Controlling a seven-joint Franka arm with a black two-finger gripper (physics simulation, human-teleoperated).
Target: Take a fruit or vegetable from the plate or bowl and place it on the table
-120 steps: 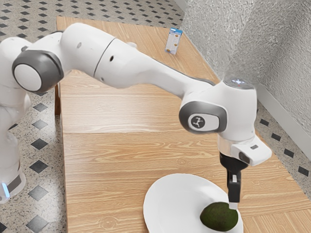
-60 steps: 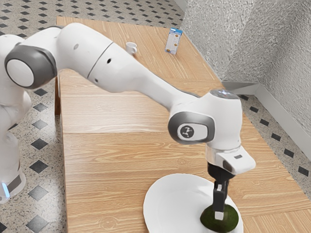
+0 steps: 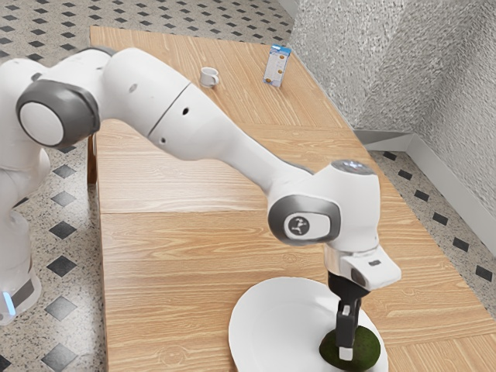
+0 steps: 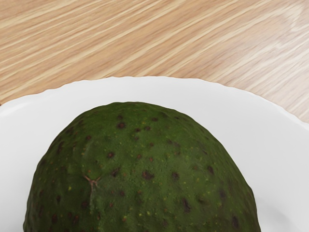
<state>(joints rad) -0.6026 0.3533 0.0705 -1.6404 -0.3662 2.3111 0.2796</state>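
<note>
One avocado (image 3: 367,349) sits on the plate (image 3: 271,322) in the exterior view, the gripper (image 3: 346,354) down at it, wide or narrow I cannot tell; an off-centre squeeze on that rounded skin could roll it across the plate. In the wrist view the avocado looks dark green, bumpy and brown-flecked.

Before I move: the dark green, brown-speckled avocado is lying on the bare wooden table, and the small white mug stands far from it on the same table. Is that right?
Not quite: the avocado lies on the round white plate, as both views show; the mug does stand far from it on the table.
</note>
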